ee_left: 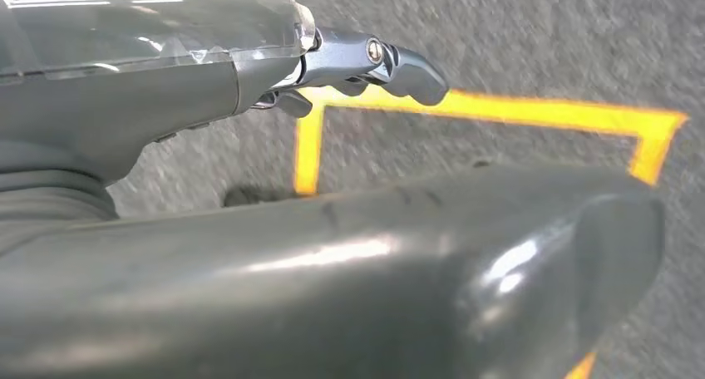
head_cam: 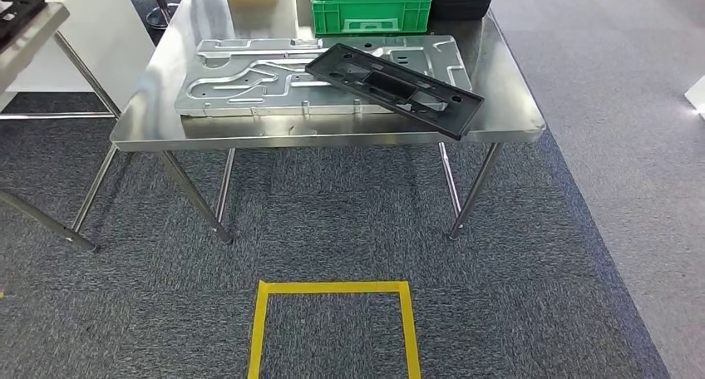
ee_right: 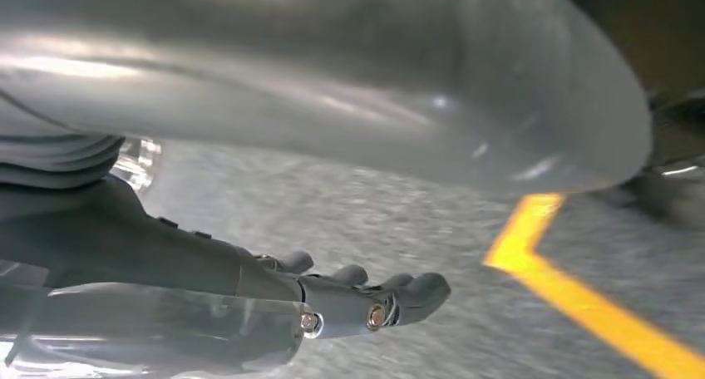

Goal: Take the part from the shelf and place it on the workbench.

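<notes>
Both hands, left hand (ee_left: 366, 67), right hand (ee_right: 366, 300), empty, fingers apart; black part (head_cam: 395, 88) overhangs workbench (head_cam: 332, 134) edge.

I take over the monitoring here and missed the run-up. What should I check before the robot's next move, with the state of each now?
1. Black part on the workbench: ok, it lies there, partly on the metal plate.
2. Part fully supported: not ok, one corner juts past the front edge.
3. Left hand holds nothing: ok.
4. Right hand holds nothing: ok.
5. Both arms hang over the carpet near the yellow tape square: ok.
6. Shelf position: cannot tell.
</notes>
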Controlling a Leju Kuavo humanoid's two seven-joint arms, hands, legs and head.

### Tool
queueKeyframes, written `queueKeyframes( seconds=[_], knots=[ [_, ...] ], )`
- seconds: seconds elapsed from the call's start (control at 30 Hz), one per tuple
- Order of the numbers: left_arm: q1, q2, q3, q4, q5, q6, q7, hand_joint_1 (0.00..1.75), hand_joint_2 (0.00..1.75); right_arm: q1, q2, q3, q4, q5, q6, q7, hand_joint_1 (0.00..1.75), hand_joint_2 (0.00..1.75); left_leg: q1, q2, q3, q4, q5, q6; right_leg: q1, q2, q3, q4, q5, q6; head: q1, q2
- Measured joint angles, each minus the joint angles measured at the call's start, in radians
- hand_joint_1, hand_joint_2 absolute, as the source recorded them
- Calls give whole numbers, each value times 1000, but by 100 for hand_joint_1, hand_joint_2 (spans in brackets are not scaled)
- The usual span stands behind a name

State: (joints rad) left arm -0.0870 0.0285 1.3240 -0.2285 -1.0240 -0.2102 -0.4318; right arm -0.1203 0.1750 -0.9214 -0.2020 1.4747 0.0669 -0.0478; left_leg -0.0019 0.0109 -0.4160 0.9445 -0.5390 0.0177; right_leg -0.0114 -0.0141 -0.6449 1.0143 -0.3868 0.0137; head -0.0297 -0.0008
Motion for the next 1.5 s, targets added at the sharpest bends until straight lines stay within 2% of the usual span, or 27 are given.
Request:
queueKeyframes(
  seconds=[0.07,0.13,0.17,0.2,0.27,0.3,0.37,0.43,0.5,0.53,0.63,0.67,0.7,0.77,0.83,0.9,0.93,1.0,1.07,1.17,1.2,1.23,1.27,1.33,1.37,1.43,1.5],
  knots=[
    [0,-1,-3,0,3,-1,1,0,0,-11,3,7,1,1,-5,-1,0,0,4,4,-25,-7,31,14,0,5,-16,47,-67,7,1,0],
    [-1,-8,-4,0,14,-4,-7,0,0,-15,0,15,1,8,-5,29,0,0,2,5,-60,-2,57,23,-2,9,-41,164,-176,11,2,0],
    [-1,-13,-4,0,20,-6,-14,0,0,-13,-5,17,1,12,-3,53,0,0,1,5,-78,3,69,23,-2,9,-49,226,-207,13,2,0],
    [0,-18,-4,0,25,-8,-22,0,0,-8,-12,19,2,14,1,80,0,0,0,5,-97,10,79,23,-2,10,-47,269,-209,15,2,0],
    [1,-29,-4,0,31,-14,-39,0,0,4,-29,20,2,16,20,143,0,0,0,5,-137,28,96,19,-2,10,2,256,-157,16,2,0],
    [1,-34,-3,0,32,-17,-46,0,0,11,-38,20,2,17,33,172,0,0,0,5,-156,40,103,16,-2,10,51,201,-134,14,2,0],
    [2,-41,-3,0,33,-21,-54,0,0,19,-52,20,2,17,50,209,0,0,-3,5,-187,64,112,8,2,10,152,56,-141,7,2,0],
    [1,-47,-3,0,31,-25,-54,0,0,24,-63,19,1,8,58,242,0,0,-5,8,-202,75,126,-3,7,11,192,-20,-165,-3,1,0],
    [1,-51,-3,0,24,-25,-39,0,0,30,-71,12,2,-13,61,291,0,0,-3,7,-208,78,133,-15,5,8,181,-28,-152,-17,2,0],
    [2,-53,-4,0,17,-24,-23,0,0,32,-74,5,2,-28,60,312,0,0,-1,5,-215,90,114,-20,3,5,172,-29,-141,-25,1,0],
    [6,-64,-6,3,-4,-11,37,0,0,38,-82,-29,3,-82,50,332,0,0,7,-2,-249,223,-32,-37,0,0,130,-30,-105,-39,0,0],
    [7,-68,-7,3,-10,-5,53,0,0,41,-84,-42,3,-99,47,328,0,0,10,-2,-257,284,-67,-41,1,-1,112,-28,-92,-38,-1,0],
    [8,-73,-7,4,-13,0,62,0,0,43,-85,-55,3,-112,45,323,0,0,12,-2,-258,332,-77,-44,1,-1,93,-25,-79,-37,0,0],
    [8,-81,-9,4,-16,4,70,0,0,45,-86,-76,3,-124,44,309,0,0,14,-2,-217,341,-27,-45,1,-1,55,-17,-56,-33,-1,0],
    [6,-85,-13,5,-19,5,70,0,0,46,-87,-89,3,-126,44,296,0,0,13,-2,-113,223,16,-37,1,0,26,-9,-36,-26,-1,0],
    [2,-87,-15,5,-21,4,69,0,0,46,-89,-98,3,-126,42,282,0,0,8,-3,-2,62,-9,-24,3,0,12,-5,-17,-16,0,0],
    [0,-88,-15,5,-21,4,67,0,0,46,-91,-102,3,-126,40,275,0,0,3,-3,26,14,-24,-16,2,-1,11,-6,-7,-9,0,0],
    [1,-91,-16,5,-21,3,65,0,0,48,-97,-108,3,-125,36,262,0,0,0,-1,25,-9,-19,-2,-1,-2,7,-10,10,5,0,0],
    [3,-96,-16,6,-21,3,64,0,0,50,-104,-112,3,-123,33,252,0,0,2,3,4,-12,7,14,-4,3,-7,18,-37,16,1,0],
    [3,-101,-16,7,-21,4,62,0,0,53,-110,-112,2,-119,28,240,0,0,-1,6,-46,-9,45,29,-5,8,-45,188,-203,26,3,0],
    [2,-102,-17,7,-21,3,62,0,0,53,-112,-112,2,-118,28,238,0,0,-3,6,-64,-5,57,29,-5,9,-53,251,-230,28,3,0],
    [2,-103,-18,7,-21,3,61,0,0,53,-113,-112,2,-117,27,236,0,0,-4,6,-85,2,67,29,-5,10,-51,292,-227,30,3,0],
    [1,-104,-19,7,-22,2,61,0,0,52,-116,-112,2,-116,26,236,0,0,-5,7,-106,11,76,27,-5,10,-34,302,-200,30,3,0],
    [0,-106,-22,7,-23,-1,61,0,0,51,-119,-112,2,-115,25,236,0,0,-5,6,-147,37,89,22,-5,10,54,217,-136,26,3,0],
    [-1,-106,-23,7,-25,-4,60,0,0,50,-121,-112,2,-114,25,236,0,0,-7,5,-163,51,92,19,-3,10,114,136,-132,22,3,0],
    [-2,-107,-27,7,-28,-11,57,0,0,46,-124,-112,2,-112,25,236,0,0,-10,5,-184,72,102,10,1,12,201,5,-166,10,3,0],
    [-4,-107,-30,8,-32,-15,53,0,0,44,-125,-112,2,-111,25,236,0,0,-11,5,-197,78,116,0,1,11,213,-34,-180,-4,3,0]
  ],
)
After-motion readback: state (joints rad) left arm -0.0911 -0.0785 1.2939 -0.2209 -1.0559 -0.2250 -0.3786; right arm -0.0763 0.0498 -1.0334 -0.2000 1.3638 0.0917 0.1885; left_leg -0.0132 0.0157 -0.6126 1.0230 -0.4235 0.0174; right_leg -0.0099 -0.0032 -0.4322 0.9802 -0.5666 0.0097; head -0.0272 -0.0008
